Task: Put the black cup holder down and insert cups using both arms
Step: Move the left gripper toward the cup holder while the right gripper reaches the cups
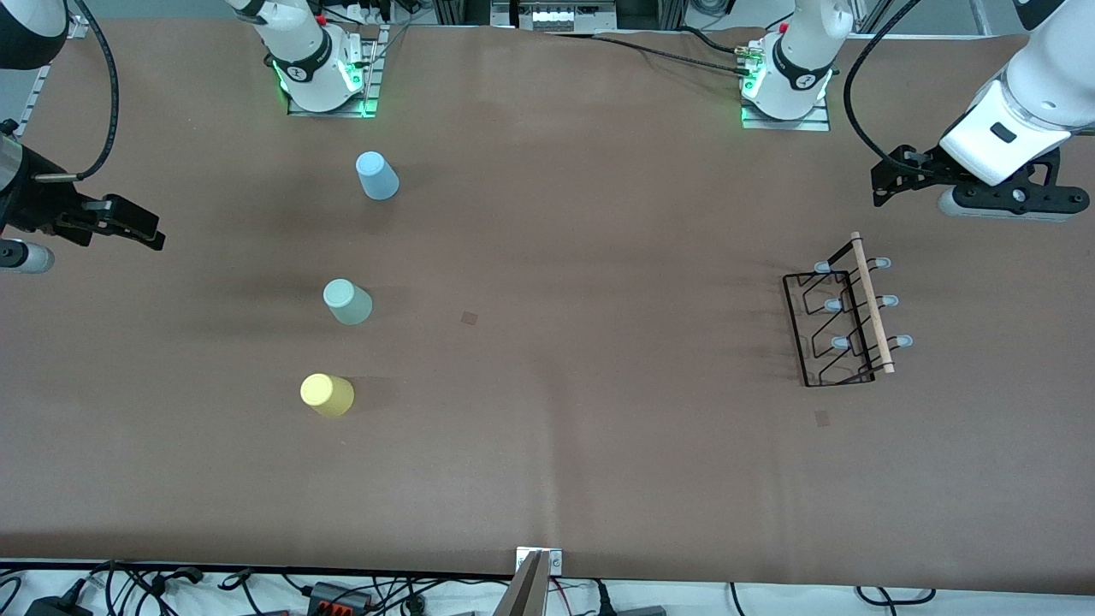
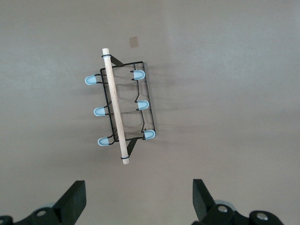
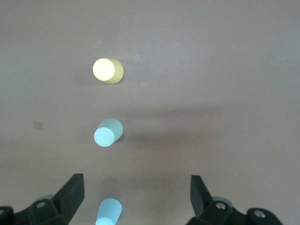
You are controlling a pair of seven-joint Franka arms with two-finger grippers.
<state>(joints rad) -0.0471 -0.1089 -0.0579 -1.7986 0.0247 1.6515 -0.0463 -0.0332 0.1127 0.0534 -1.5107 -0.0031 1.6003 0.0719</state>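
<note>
You are at the very start: nothing is gripped, and the first step, placing the rack, is not yet begun. Your left claw (image 1: 907,175) hangs in the air with its jaws spread wide and empty, over the tabletop (image 1: 582,445) at the left arm's end. In the left wrist view, the thin black wire cup holder with its light wooden rod handle (image 2: 117,110) lies on the tabletop well apart from the claw's black fingers (image 2: 75,199), out ahead of the gap between them. It stands upright on its wire base, the rod running along the top and six pale blue-grey pegs sticking out, three to each side.

The next move, as I judge it, calls for bringing the left claw down over the rod and turning the jaws to straddle it across its length, since the rod is the only solid thing to grip.

Your right claw (image 1: 128,224) waits in the air at the right arm's end, jaws likewise wide and empty. Ahead of it three small plastic tumblers stand mouth down in a row, well apart: the light blue cup (image 1: 376,175) closest to the claw, then the pale mint green cup (image 1: 347,301), then the yellow cup (image 1: 327,394).
</note>
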